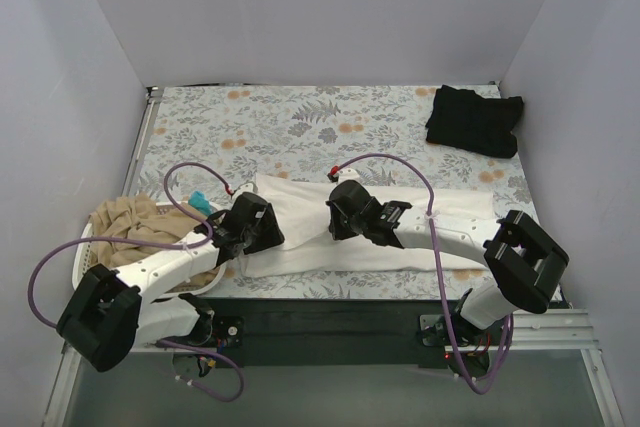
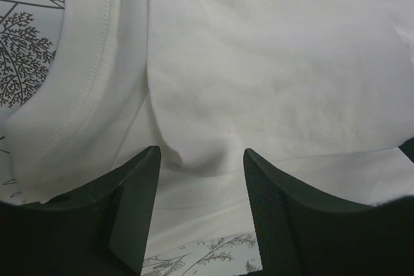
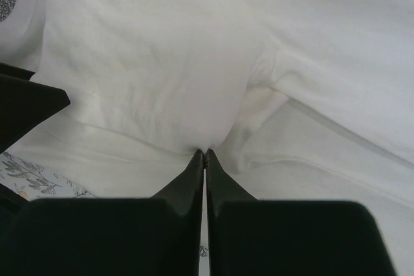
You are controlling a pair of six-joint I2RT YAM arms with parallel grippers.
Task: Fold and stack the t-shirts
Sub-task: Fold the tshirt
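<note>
A white t-shirt (image 1: 440,219) lies spread across the near middle of the table. My right gripper (image 1: 335,209) is shut on a raised fold of the white t-shirt (image 3: 162,63), its fingertips pinching the cloth in the right wrist view (image 3: 205,153). My left gripper (image 1: 262,232) sits at the shirt's left end. It is open, and a hanging fold of the white t-shirt (image 2: 259,63) lies between its fingertips (image 2: 202,153) without being pinched. A black t-shirt (image 1: 475,119) lies folded at the far right. A tan t-shirt (image 1: 125,222) is bunched at the left in a basket.
The white laundry basket (image 1: 82,247) holding the tan shirt stands at the near left beside my left arm. A floral cloth (image 1: 300,122) covers the table. Grey walls close in the left, back and right. A black strip (image 1: 330,317) runs along the near edge.
</note>
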